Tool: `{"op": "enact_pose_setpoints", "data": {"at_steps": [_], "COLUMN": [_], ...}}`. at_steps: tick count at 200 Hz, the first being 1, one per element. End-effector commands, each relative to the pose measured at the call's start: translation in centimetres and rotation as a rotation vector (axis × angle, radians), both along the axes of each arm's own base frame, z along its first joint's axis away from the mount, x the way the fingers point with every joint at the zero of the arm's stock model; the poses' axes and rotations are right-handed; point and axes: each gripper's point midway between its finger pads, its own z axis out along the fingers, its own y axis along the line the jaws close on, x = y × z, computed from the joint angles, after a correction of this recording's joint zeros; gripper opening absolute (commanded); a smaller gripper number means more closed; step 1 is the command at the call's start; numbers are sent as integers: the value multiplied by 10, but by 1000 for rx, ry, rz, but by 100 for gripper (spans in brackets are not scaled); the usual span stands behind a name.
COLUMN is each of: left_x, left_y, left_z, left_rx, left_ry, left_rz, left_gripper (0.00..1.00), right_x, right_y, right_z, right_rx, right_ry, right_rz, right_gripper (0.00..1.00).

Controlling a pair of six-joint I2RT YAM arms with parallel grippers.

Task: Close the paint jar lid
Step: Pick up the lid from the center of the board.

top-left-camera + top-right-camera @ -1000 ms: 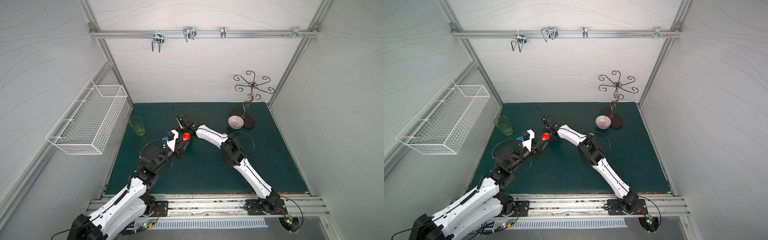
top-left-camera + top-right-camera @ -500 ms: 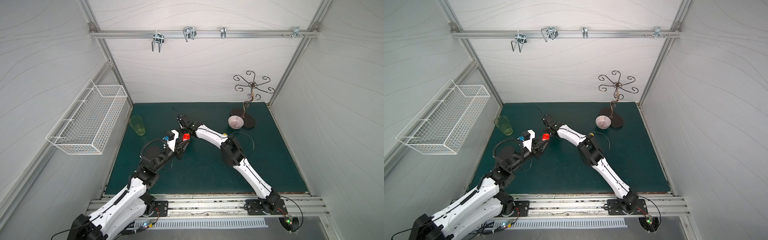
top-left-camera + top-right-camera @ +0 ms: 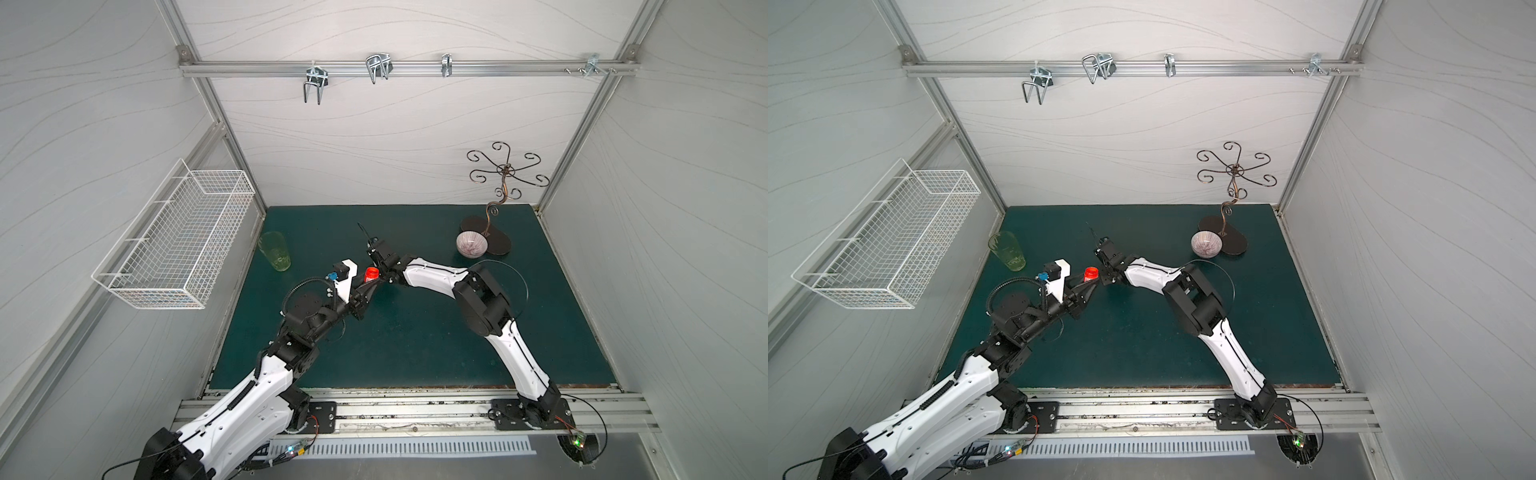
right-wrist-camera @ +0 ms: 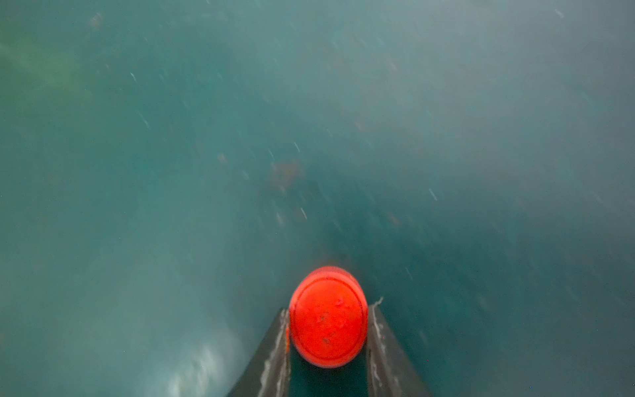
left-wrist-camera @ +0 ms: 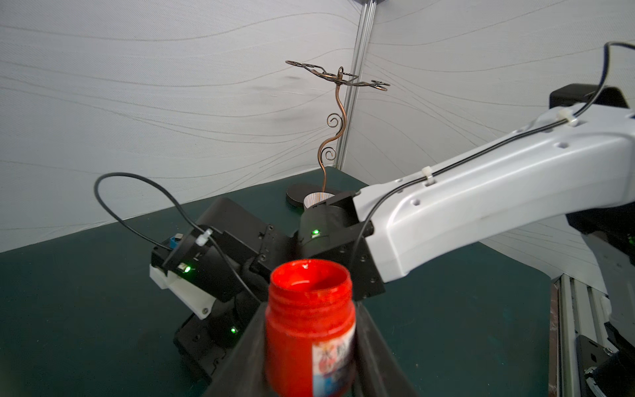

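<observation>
The red paint jar point(image 3: 371, 274) point(image 3: 1091, 273) has its mouth open and stands upright just left of the mat's middle. My left gripper point(image 3: 367, 287) point(image 5: 309, 318) is shut on the jar point(image 5: 311, 330), one finger on each side of its body below the threaded neck. The round red lid point(image 4: 328, 318) sits between the fingers of my right gripper point(image 4: 328, 311), which is shut on its rim above the green mat. In both top views the right gripper point(image 3: 386, 277) point(image 3: 1106, 279) hangs close beside the jar on its right and hides the lid.
A green tumbler point(image 3: 275, 251) stands at the mat's left edge. A small patterned bowl point(image 3: 472, 244) and a copper wire stand point(image 3: 500, 195) are at the back right. A white wire basket point(image 3: 178, 237) hangs on the left wall.
My right gripper's jaws have come together on the lid. My right arm has moved to the right and a little to the front; my left arm stays almost where it was, and the jar has not moved.
</observation>
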Motion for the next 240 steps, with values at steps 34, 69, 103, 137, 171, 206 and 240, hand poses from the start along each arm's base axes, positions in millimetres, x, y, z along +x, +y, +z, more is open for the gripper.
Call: {"op": "enact_pose_setpoints", "data": {"at_steps": [34, 69, 103, 137, 171, 206, 240], "left_x": [-2, -3, -1, 6, 16, 24, 33], "left_y": [0, -3, -8, -13, -19, -33, -44], "left_z": [32, 24, 16, 13, 14, 2, -11], "left_rx": [-42, -35, -20, -15, -83, -56, -45], "left_ry": [-90, -100, -105, -117, -144, -195, -209], "left_rz": [3, -14, -35, -46, -122, -196, -238], "left_gripper": [0, 0, 0, 0, 0, 0, 0], "right_x": [-64, -93, -110, -115, -112, -102, -104], "right_y": [-52, -74, -90, -109, -127, -153, -161], "right_z": [-14, 10, 40, 70, 103, 150, 194], "right_rx": [-47, 10, 82, 157, 253, 386, 510], "right_ry": [96, 110, 136, 154, 186, 184, 190], "right_rz": [-46, -32, 7, 26, 54, 118, 222], "right_gripper": [32, 30, 30, 29, 29, 29, 28]}}
